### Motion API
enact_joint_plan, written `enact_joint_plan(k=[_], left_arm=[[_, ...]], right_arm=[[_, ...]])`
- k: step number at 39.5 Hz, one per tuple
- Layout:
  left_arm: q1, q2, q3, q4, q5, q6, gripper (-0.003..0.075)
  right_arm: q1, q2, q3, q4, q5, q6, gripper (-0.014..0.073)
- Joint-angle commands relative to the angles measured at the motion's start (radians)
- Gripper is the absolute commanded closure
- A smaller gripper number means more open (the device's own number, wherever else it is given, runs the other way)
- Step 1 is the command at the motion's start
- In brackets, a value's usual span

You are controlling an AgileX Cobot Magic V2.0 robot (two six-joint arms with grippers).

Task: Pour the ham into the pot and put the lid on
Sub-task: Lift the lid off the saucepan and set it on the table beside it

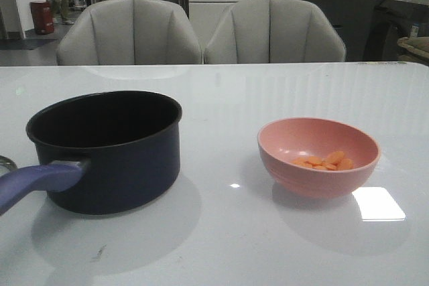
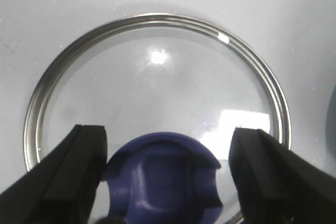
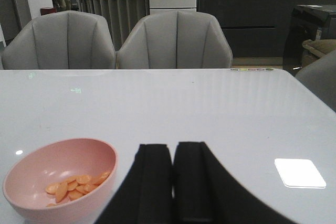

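Pot (image 1: 107,149): left on white desk (image 1: 221,246), empty, purple handle toward camera. Pink bowl (image 1: 318,155): right, well apart, holding ham (image 1: 325,161). Lid (image 2: 157,103): flat on desk, under left pincer (image 2: 168,182), spread wide astride blue knob (image 2: 163,179). Right pincer (image 3: 173,182): closed, empty, beside bowl. Two grey chairs (image 1: 131,31) behind.

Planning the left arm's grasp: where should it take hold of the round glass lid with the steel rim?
By the blue-purple knob at the centre of the lid, from straight above. The lid lies flat, knob up, and the open left gripper already straddles it.
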Motion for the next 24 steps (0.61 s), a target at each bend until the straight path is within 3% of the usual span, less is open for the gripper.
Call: enact_joint_plan(k=[1, 12, 24], left_arm=[[0.0, -0.045, -0.044, -0.01, 0.022, 0.009, 0.0208], [-0.053, -0.141, -0.042, 0.002, 0.022, 0.034, 0.0208], [-0.106, -0.455, 0.076, 0.006, -0.066, 0.034, 0.0208]], right_arm=[[-0.003, -0.02, 0.011, -0.012, -0.083, -0.003, 0.0442], [-0.003, -0.02, 0.011, -0.012, -0.083, -0.003, 0.0442], [-0.003, -0.02, 0.011, -0.012, -0.083, -0.003, 0.0442]])
